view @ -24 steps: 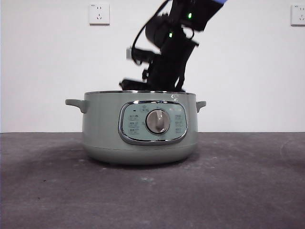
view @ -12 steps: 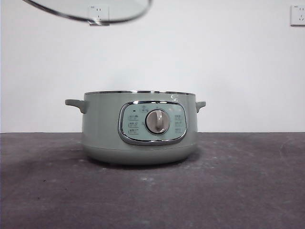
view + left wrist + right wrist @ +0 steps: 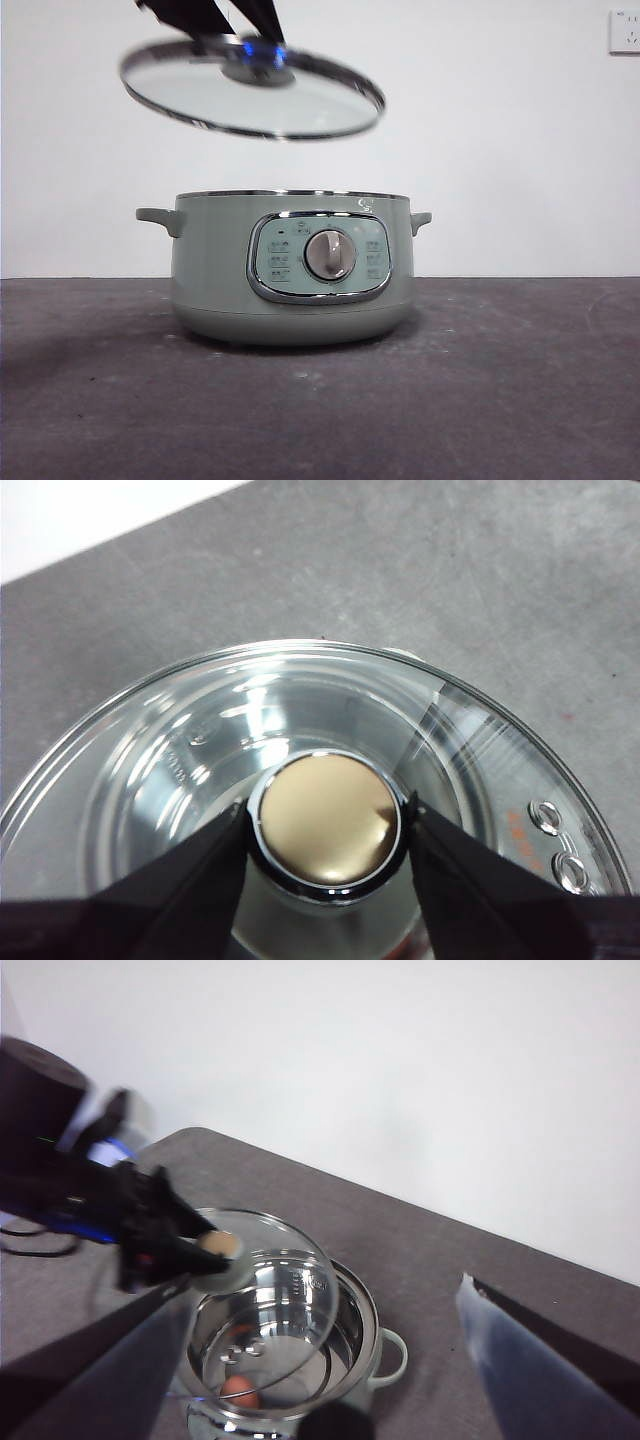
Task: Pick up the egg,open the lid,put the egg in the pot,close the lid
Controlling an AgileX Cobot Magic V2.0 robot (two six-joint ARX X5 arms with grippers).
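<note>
The pale green pot (image 3: 292, 270) stands open mid-table. The egg (image 3: 240, 1390) lies inside it, seen in the right wrist view; the pot's wall hides it in the front view. My left gripper (image 3: 245, 40) is shut on the knob (image 3: 325, 830) of the glass lid (image 3: 250, 100) and holds the lid tilted in the air above the pot's left half. The lid (image 3: 270, 1290) and pot (image 3: 372, 1355) also show in the right wrist view. My right gripper (image 3: 325, 1290) is open and empty, high above and in front of the pot.
Dark grey table (image 3: 500, 400) with a white wall behind. A wall socket (image 3: 625, 30) is at the top right. The left arm (image 3: 60, 1170) reaches over the pot.
One second ago a dark arm reached down over the open pot; it has left the front view. The lid has come down from the top left edge and moved right, over the pot.
</note>
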